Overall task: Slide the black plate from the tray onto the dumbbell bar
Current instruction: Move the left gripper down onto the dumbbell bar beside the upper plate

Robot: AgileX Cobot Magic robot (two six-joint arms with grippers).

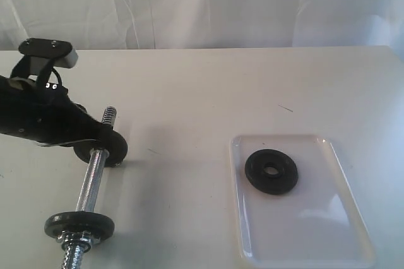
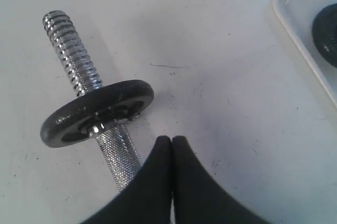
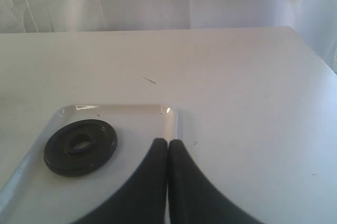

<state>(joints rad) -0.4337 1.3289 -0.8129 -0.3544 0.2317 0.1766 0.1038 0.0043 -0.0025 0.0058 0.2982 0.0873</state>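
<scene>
The black plate [image 1: 271, 171] lies flat in the far half of the white tray [image 1: 315, 218] on the right. On the left lies the dumbbell bar [image 1: 90, 184], one black disc [image 1: 79, 223] near its front end and another partly under my left gripper [image 1: 112, 143]. That gripper [image 2: 171, 139] is shut and empty, its tips well above the knurled bar [image 2: 120, 158] and short of the disc [image 2: 100, 111]. My right gripper [image 3: 168, 142] is shut, empty, held high short of the tray, with the plate [image 3: 80, 146] off to one side. It does not show in the exterior view.
The bar's bare threaded end [image 2: 71, 56] points away from the left gripper, toward the table's far side. A white curtain [image 1: 202, 4] hangs behind the table's back edge. The tray's corner [image 2: 300, 29] shows in the left wrist view, well off from the bar.
</scene>
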